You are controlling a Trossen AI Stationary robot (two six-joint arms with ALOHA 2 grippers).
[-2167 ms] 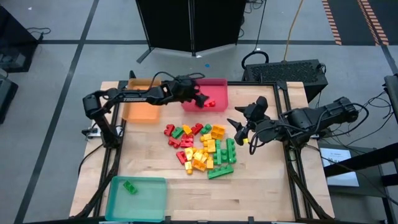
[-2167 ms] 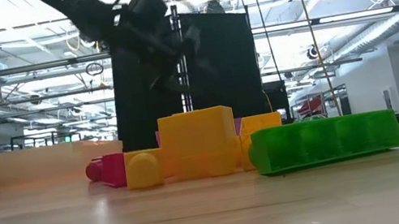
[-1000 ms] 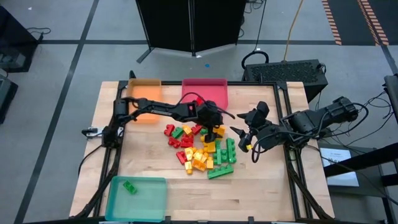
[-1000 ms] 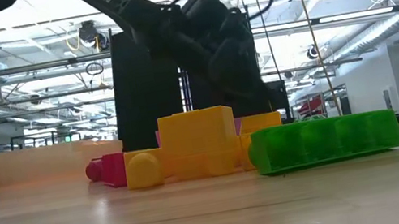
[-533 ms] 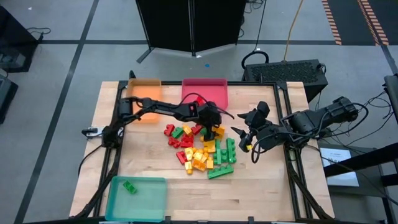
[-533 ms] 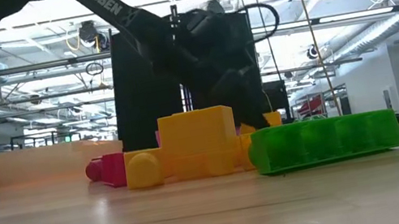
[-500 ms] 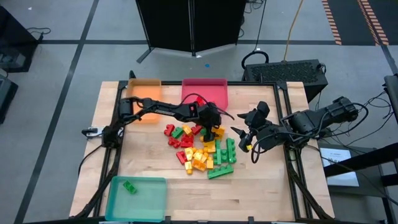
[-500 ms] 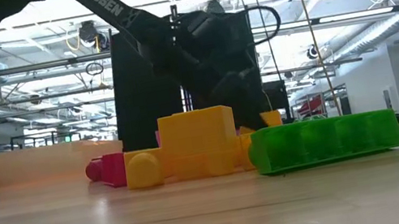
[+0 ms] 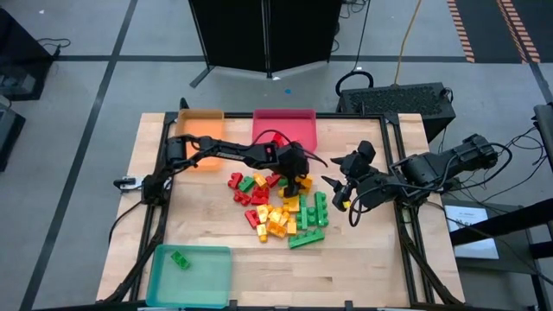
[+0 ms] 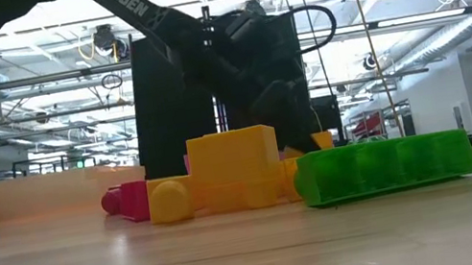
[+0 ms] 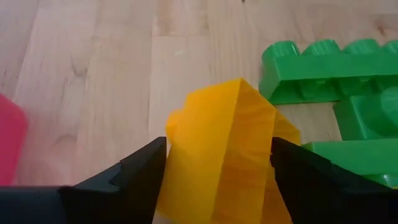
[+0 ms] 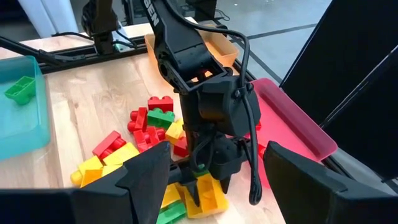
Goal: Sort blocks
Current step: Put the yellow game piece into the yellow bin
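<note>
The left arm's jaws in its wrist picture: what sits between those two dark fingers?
A yellow-orange plastic building brick fills the gap between the two dark fingers of the left gripper. The left wrist view shows this, with green studded bricks just beyond.

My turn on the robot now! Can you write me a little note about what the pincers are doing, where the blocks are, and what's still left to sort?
Left pincer: down in the pile, fingers on both sides of a yellow block; grip not confirmed.
Right pincer: open, empty, waiting beside the pile's right edge.
Pile: red, yellow and green blocks in mid-table.
Done: one green block in the teal tray.
The red tray and orange tray are at the far edge; their contents are unclear.
Left: nearly the whole pile.
</note>
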